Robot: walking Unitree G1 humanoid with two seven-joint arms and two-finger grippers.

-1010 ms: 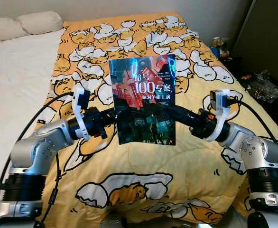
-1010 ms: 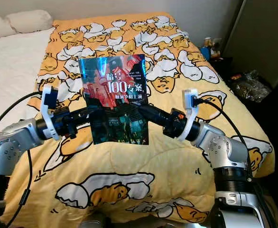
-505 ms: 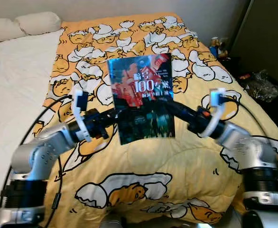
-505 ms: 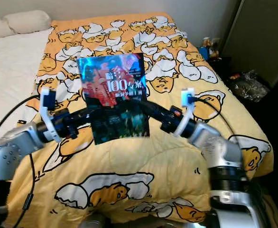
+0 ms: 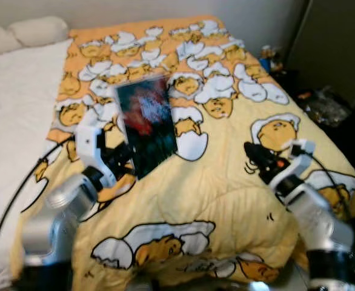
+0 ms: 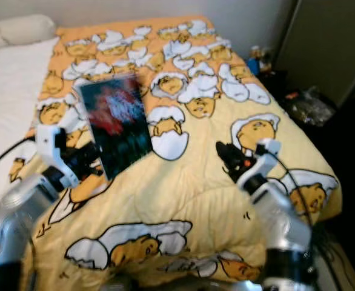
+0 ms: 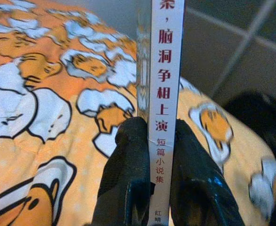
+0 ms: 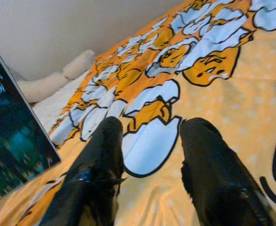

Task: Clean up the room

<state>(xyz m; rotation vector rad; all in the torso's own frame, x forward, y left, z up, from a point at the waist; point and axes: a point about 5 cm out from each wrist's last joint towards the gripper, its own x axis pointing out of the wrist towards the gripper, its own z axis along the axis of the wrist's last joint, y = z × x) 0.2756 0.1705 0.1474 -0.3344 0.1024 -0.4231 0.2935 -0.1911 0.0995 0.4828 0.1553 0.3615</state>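
Nearest, the right claw (image 5: 254,159) hangs over the yellow quilt (image 5: 226,182), its black fingers (image 8: 105,155) spread apart around nothing. Across the bed, the left claw (image 7: 150,141) pinches the book (image 5: 147,124) by its lower spine, both pads tight on the cover, holding it upright above the bedding, likely for carrying away. Farther off lie the white sheet (image 5: 14,103) and pillow (image 5: 41,27).
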